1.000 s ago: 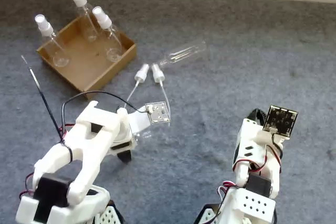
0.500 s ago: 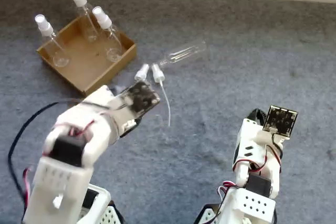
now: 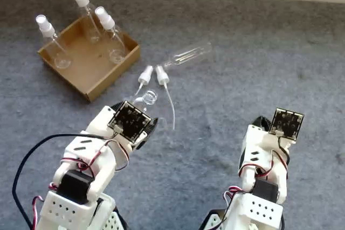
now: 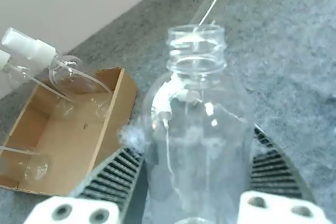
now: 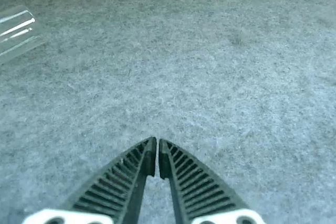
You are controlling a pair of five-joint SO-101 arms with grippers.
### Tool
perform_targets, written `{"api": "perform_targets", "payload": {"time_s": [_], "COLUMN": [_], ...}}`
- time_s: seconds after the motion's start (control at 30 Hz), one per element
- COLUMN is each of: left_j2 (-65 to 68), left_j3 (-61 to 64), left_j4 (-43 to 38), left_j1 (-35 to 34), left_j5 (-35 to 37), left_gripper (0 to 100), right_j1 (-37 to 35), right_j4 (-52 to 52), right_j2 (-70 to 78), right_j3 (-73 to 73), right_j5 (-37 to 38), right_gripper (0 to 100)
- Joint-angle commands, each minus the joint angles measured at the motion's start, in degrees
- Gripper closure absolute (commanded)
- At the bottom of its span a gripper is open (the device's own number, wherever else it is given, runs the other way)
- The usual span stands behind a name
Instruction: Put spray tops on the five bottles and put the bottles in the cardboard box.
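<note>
My left gripper [image 4: 194, 182] is shut on a clear bottle [image 4: 193, 124] with an open neck and no top; in the high view the bottle's mouth [image 3: 149, 98] points up just short of two loose spray tops [image 3: 145, 74] [image 3: 161, 75] lying on the carpet with their tubes trailing. Another clear bottle [image 3: 188, 54] without a top lies on its side beyond them, also seen as bottle [image 5: 16, 27]. The cardboard box [image 3: 126, 57] at the far left holds three bottles with spray tops [image 3: 105, 19]. My right gripper [image 5: 157, 157] is shut on nothing, low over bare carpet at the near right.
Grey carpet covers the whole surface. A black cable [image 3: 32, 149] loops beside the left arm's base. The cardboard box [image 4: 113, 124] shows behind the held bottle in the left wrist view. Open carpet lies between the arms and to the far right.
The left arm has swung up and turned with the bottle in its gripper, bringing the bottle's open mouth toward the two loose spray tops. The right arm has barely moved.
</note>
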Motion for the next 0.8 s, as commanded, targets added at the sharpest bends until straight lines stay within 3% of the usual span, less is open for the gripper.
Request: {"api": "perform_targets", "payload": {"time_s": [0.0,0.2,0.4,0.77], "left_j2": [-4.7,-14.4,-18.6,-18.0], "left_j3": [4.5,13.4,15.6,16.7], "left_j4": [-6.2,-12.2,-12.2,-12.2], "left_j1": [-0.1,-1.1,-7.5,-18.1], "left_j5": [1.3,9.7,10.6,10.7], "left_gripper": [85,85,85,85], "right_j1": [-1.7,-7.6,-12.2,-23.6], "right_j4": [7.3,21.8,32.3,29.3], "right_j2": [-0.5,0.0,0.1,28.6], "right_j3": [5.2,-7.0,-22.9,-43.4], "right_j5": [5.1,10.5,11.0,10.8], "right_gripper": [98.1,98.1,98.1,98.1]}}
